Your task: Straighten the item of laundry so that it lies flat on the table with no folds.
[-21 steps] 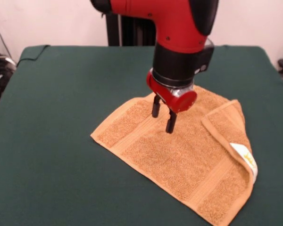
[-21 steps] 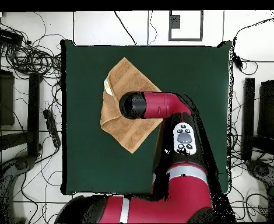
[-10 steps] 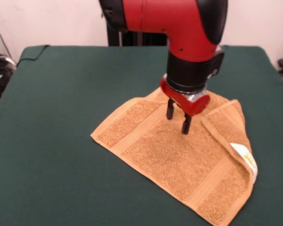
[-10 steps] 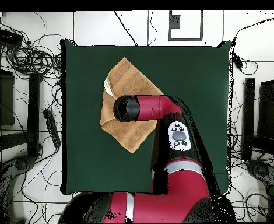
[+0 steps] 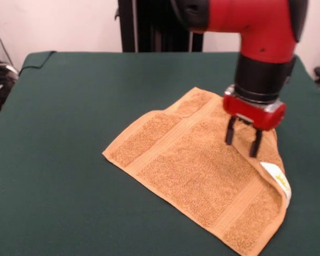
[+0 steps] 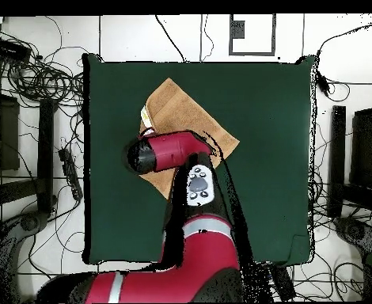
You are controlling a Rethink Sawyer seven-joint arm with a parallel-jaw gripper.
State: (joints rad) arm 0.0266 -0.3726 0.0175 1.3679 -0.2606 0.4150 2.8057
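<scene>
The orange-tan towel (image 5: pixel 197 165) lies on the green table (image 5: pixel 69 106), mostly spread out. Its right side is folded back over itself, and a white label (image 5: pixel 277 180) shows at that fold. My gripper (image 5: pixel 241 141) hangs open just above the folded flap, one finger on each side of its edge, nothing between them. In the overhead view the towel (image 6: pixel 191 119) sits left of the table's (image 6: pixel 268 158) middle. The arm's wrist (image 6: pixel 144 155) covers the towel's left part and hides the gripper there.
Cables and equipment (image 6: pixel 31 79) lie on the floor around the table. The arm (image 6: pixel 197 198) stretches across the table's lower middle in the overhead view. Bare green cloth surrounds the towel on all sides.
The gripper has moved from the towel's middle to above its folded edge, rightward in the front view. The towel has not moved.
</scene>
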